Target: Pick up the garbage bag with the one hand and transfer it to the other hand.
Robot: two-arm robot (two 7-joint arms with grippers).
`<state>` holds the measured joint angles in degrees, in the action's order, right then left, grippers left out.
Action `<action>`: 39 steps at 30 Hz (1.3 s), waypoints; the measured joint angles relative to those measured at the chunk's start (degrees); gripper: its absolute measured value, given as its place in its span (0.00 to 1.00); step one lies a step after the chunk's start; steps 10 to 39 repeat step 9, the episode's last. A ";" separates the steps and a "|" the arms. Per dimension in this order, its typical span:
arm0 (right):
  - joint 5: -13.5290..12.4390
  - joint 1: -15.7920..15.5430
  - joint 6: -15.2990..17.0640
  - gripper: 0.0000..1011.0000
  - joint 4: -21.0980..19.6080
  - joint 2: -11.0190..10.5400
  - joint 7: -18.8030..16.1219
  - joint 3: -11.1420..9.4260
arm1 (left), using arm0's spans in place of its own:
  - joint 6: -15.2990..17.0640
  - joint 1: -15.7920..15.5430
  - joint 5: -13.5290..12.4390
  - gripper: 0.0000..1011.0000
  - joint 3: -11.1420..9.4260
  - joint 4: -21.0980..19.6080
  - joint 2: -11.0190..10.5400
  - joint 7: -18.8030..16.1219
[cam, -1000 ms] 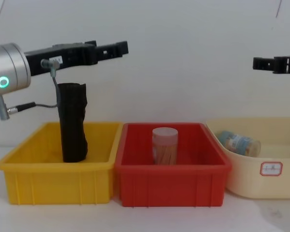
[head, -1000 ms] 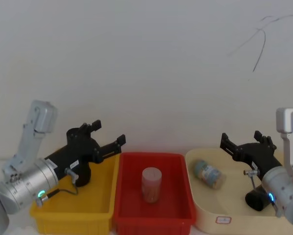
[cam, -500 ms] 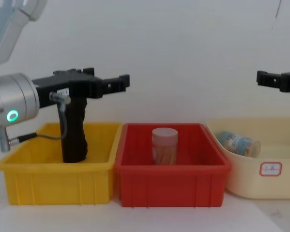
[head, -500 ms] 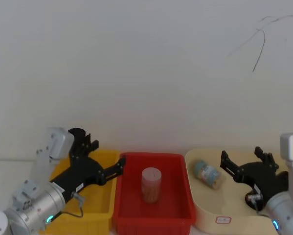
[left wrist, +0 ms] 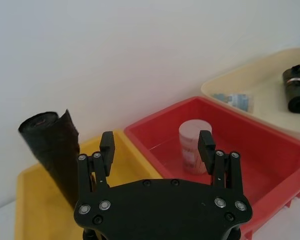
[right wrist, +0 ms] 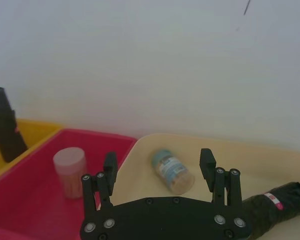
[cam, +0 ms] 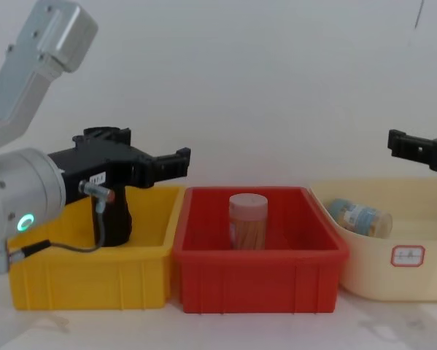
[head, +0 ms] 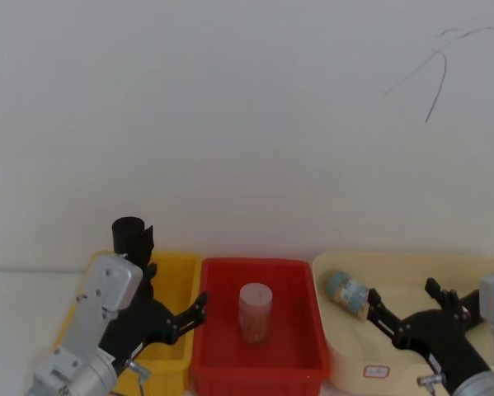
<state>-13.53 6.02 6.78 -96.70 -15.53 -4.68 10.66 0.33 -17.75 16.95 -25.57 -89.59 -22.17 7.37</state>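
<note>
Yellow bin (left wrist: 24, 200): garbage bag (left wrist: 52, 150) upright, beside spread left jaws.

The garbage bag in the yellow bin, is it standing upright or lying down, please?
Upright. The garbage bag stands on end in the yellow bin, its top rising above the rim, behind the open left gripper.

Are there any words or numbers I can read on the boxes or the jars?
None can be read.
Sticker on the front of the cream bin: red outline, its marks are too small to read.
Label on the lying jar: blurred.
Tag on the left gripper: too small to read.
</note>
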 joint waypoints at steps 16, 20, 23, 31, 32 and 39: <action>-2.08 -4.87 -3.40 0.99 -3.19 -2.69 0.63 1.66 | 0.39 3.62 -4.72 0.99 -0.45 -3.10 0.24 -5.82; -2.08 -4.87 -3.40 0.99 -3.19 -2.69 0.63 1.66 | 0.39 3.62 -4.72 0.99 -0.45 -3.10 0.24 -5.82; -2.08 -4.87 -3.40 0.99 -3.19 -2.69 0.63 1.66 | 0.39 3.62 -4.72 0.99 -0.45 -3.10 0.24 -5.82; -2.08 -4.87 -3.40 0.99 -3.19 -2.69 0.63 1.66 | 0.39 3.62 -4.72 0.99 -0.45 -3.10 0.24 -5.82; -2.08 -4.87 -3.40 0.99 -3.19 -2.69 0.63 1.66 | 0.39 3.62 -4.72 0.99 -0.45 -3.10 0.24 -5.82; -2.08 -4.87 -3.40 0.99 -3.19 -2.69 0.63 1.66 | 0.39 3.62 -4.72 0.99 -0.45 -3.10 0.24 -5.82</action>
